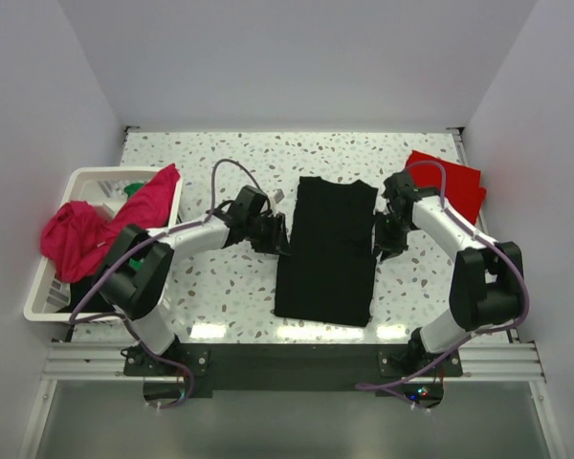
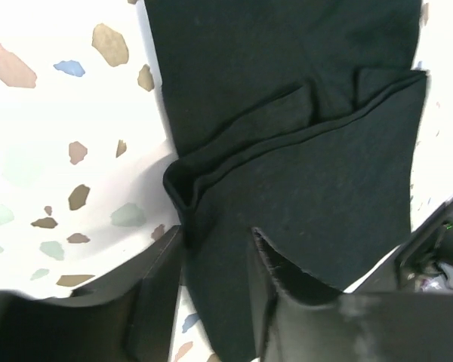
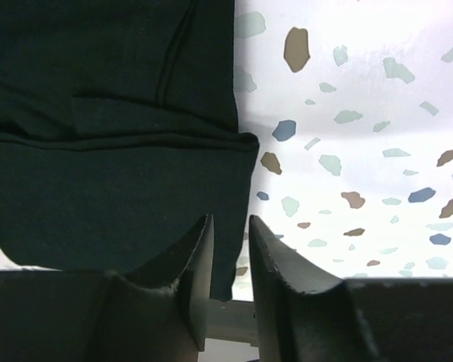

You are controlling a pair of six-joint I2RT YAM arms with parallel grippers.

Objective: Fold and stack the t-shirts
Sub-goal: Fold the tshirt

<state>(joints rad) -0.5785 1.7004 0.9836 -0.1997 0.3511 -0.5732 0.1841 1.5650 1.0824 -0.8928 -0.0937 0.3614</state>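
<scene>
A large black t-shirt lies folded into a long strip at the middle of the table. My left gripper is at its left edge. In the left wrist view the fingers are open above the black cloth. My right gripper is at the shirt's right edge. In the right wrist view its fingers stand close together above the cloth's edge. A folded red t-shirt lies at the back right. A magenta-pink t-shirt hangs over the basket, with a bit of green cloth behind it.
The white slatted laundry basket stands at the left edge of the table. Bare speckled tabletop shows on both sides of the black shirt. White walls close in the table at the back and sides.
</scene>
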